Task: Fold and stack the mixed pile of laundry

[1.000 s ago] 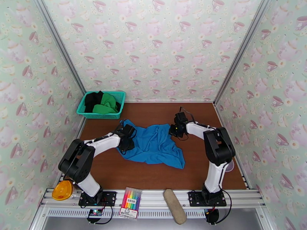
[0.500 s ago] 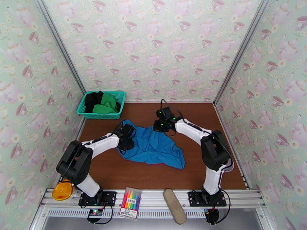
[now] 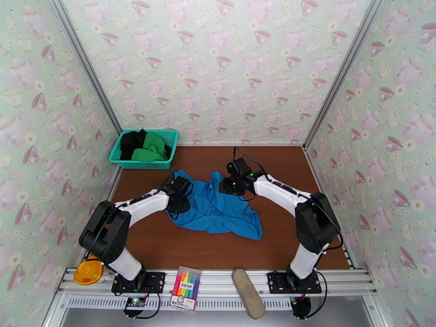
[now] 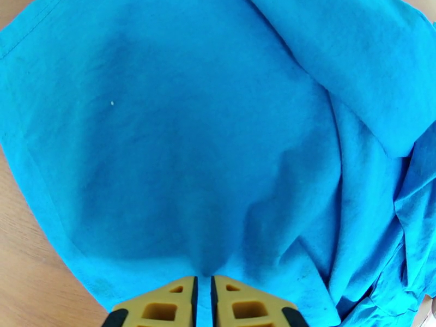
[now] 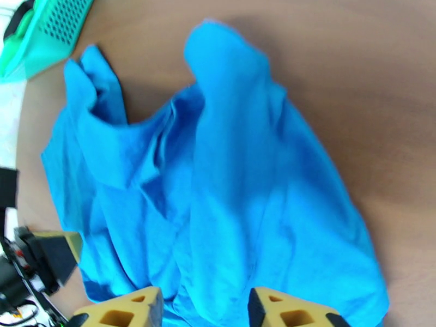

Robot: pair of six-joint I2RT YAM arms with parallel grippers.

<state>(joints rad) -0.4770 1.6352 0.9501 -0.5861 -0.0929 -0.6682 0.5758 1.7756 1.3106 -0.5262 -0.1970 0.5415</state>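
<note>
The bright blue garment (image 3: 218,209) lies crumpled on the middle of the wooden table. My left gripper (image 3: 179,198) rests on its left part; in the left wrist view the blue garment (image 4: 191,132) puckers into the left gripper (image 4: 203,301), whose yellow fingers are shut on a pinch of cloth. My right gripper (image 3: 226,185) hovers at the garment's far edge. In the right wrist view the right gripper (image 5: 204,309) is open above the blue garment (image 5: 229,175), holding nothing. The green garment (image 3: 150,148) and the black garment (image 3: 131,143) lie in the teal basket (image 3: 140,165).
The teal basket (image 5: 52,28) stands in the far left corner. On the front rail lie an orange object (image 3: 89,270), a pack of coloured markers (image 3: 186,289) and a tan oblong object (image 3: 248,292). Bare table (image 3: 305,213) lies right of the garment; patterned walls enclose three sides.
My right gripper moved left from the garment's right edge, carrying that edge inward, then opened and let the cloth go. The left gripper stayed in place, shut on the cloth.
</note>
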